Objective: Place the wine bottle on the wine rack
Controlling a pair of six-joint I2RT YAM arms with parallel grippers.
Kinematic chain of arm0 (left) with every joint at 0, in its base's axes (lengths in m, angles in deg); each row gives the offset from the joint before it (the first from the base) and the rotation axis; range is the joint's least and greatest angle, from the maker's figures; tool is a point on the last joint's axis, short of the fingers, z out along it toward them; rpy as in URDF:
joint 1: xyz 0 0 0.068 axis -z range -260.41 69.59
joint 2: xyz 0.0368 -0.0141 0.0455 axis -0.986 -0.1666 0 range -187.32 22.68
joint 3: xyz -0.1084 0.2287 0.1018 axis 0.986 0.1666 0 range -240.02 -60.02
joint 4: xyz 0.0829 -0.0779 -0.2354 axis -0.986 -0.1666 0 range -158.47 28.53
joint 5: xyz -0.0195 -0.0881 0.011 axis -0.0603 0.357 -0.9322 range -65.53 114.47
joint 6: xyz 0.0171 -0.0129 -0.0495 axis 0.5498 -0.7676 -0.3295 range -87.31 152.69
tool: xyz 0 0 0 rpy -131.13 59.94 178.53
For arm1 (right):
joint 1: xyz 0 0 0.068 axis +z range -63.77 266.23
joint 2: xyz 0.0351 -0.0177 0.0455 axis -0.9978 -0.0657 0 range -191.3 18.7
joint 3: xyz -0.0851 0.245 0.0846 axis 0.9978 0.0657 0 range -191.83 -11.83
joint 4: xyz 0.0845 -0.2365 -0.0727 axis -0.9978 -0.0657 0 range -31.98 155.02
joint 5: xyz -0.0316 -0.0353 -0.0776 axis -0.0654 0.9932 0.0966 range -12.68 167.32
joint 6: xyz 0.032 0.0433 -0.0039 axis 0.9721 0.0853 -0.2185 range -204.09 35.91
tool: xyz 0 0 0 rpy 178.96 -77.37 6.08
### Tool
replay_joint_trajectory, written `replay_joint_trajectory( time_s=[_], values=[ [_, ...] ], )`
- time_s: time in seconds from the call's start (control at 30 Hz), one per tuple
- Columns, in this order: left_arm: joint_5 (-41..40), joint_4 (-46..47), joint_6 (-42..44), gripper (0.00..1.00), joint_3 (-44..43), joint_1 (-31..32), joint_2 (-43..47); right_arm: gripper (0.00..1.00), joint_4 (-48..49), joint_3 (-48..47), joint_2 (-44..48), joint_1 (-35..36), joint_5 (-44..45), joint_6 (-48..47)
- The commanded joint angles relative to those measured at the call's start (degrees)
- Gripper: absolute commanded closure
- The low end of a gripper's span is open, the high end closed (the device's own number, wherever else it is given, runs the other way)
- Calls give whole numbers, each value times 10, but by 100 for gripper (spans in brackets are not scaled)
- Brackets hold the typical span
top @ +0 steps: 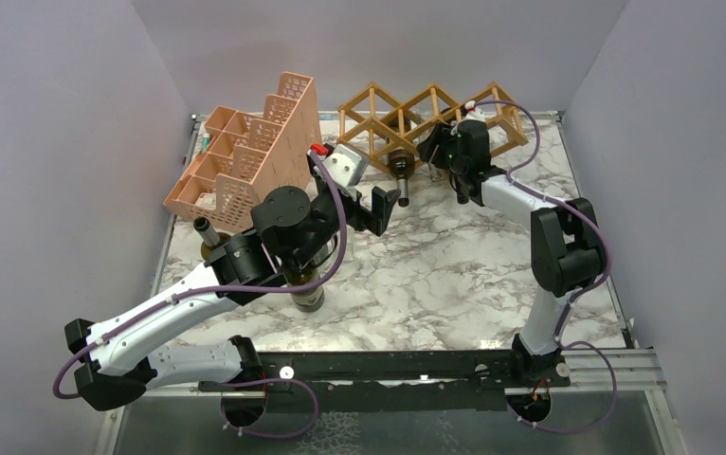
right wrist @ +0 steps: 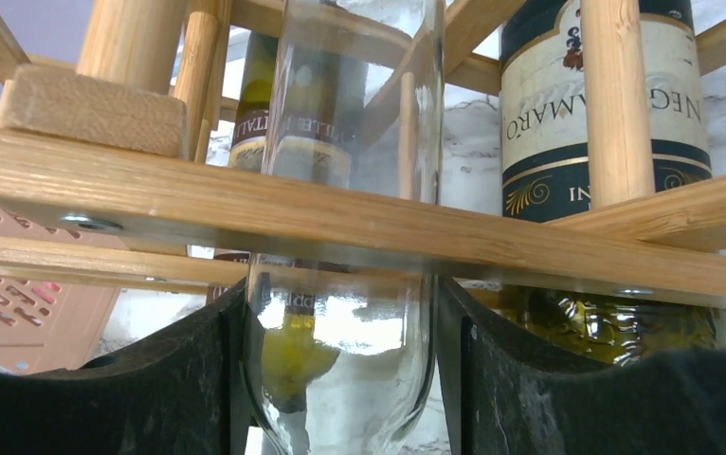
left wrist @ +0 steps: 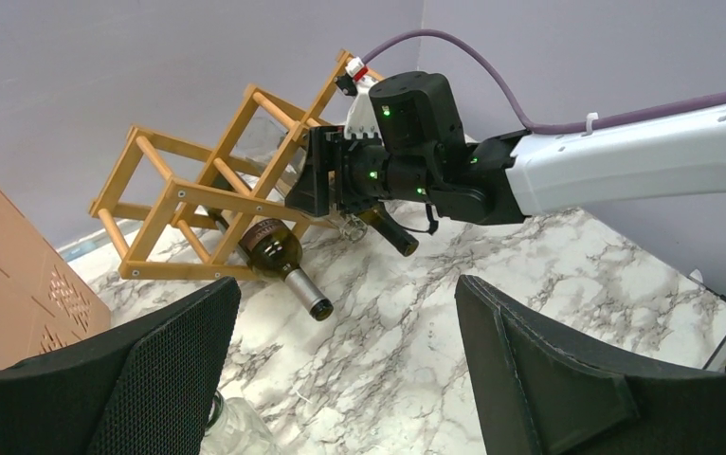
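Top view. The right claw [top: 433,152] is up against the front of the golden-brown wooden lattice wine rack [top: 426,116], at the far edge of the white marble-patterned table [top: 454,275]. Its grip cannot be told from here. Just left of it, a dark glass bottle [top: 400,172] pokes neck-first out of the rack. The left claw [top: 378,204] hovers near, in front and to the left of the right claw, fingers spread and empty. The pink perforated plastic organizer [top: 245,161] stands to its left.

Left wrist view. The left claw [left wrist: 345,360] is wide apart with bare marble between its fingers [left wrist: 151,379]. Beyond it, the right claw [left wrist: 326,185] meets the rack [left wrist: 179,190].

Right wrist view. The right claw [right wrist: 340,398] pinches a clear glass wine bottle [right wrist: 350,114], with black pads [right wrist: 132,389] against both sides. The bottle runs away from the claw through a rack [right wrist: 245,204] opening, and a slat crosses in front of it. To the right of the claw, a dark green bottle with a cream label [right wrist: 606,104] lies in the neighbouring opening.
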State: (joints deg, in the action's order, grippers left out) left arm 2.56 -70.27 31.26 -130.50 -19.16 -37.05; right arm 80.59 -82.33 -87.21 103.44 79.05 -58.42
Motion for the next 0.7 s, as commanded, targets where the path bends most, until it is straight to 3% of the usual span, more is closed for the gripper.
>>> replay_joint_trajectory(
  time_s=[0.0,0.3,0.47,0.67],
  values=[
    [-10,4,-1,11,1,1,10,75,38,-45,-15,-6,-24,5],
    [-8,0,0,11,3,1,11,32,6,-48,-16,-9,-25,19],
    [-6,0,-1,11,3,1,11,21,1,-32,10,-9,-15,12],
    [-5,-2,-2,10,5,0,11,15,-17,-18,44,-9,13,-4]
  ],
)
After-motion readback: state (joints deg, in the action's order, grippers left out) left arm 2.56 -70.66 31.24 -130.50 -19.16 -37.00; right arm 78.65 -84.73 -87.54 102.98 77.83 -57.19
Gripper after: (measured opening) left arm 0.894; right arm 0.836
